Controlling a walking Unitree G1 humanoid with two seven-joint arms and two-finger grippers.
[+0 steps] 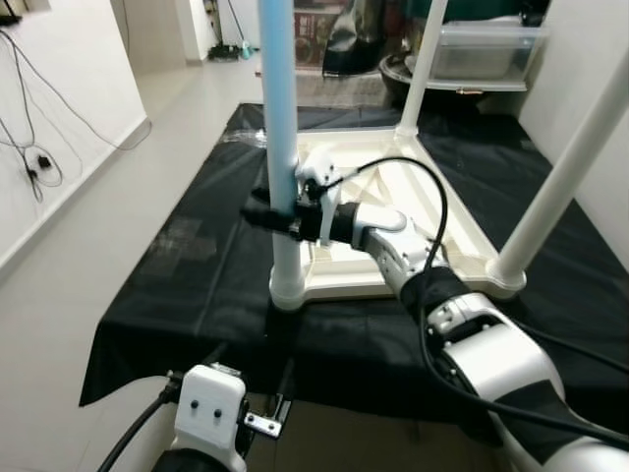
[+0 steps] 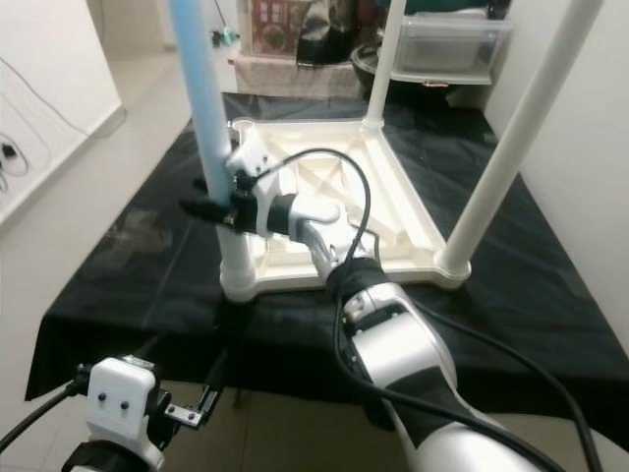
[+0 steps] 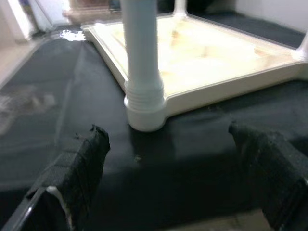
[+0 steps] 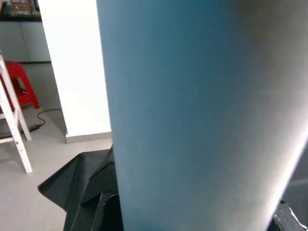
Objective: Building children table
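A cream table top [image 1: 393,187] lies upside down on a black cloth [image 1: 197,265]. A light blue leg [image 1: 279,98] stands upright in the white socket [image 1: 287,285] at its near left corner. My right gripper [image 1: 270,214] is shut on this leg just above the socket, and the leg looms very close in the right wrist view [image 4: 192,110]. Two white legs stand at the near right corner [image 1: 565,167] and the far corner [image 1: 421,69]. My left gripper [image 3: 166,131] is open, low at the cloth's front edge, facing the socket [image 3: 144,108].
The black cloth's front edge [image 1: 295,383] hangs just before me. A clear plastic box [image 1: 482,49] sits on a shelf at the back. A white wall with dangling cables [image 1: 34,162] runs along the left, with bare floor [image 1: 118,206] beside it.
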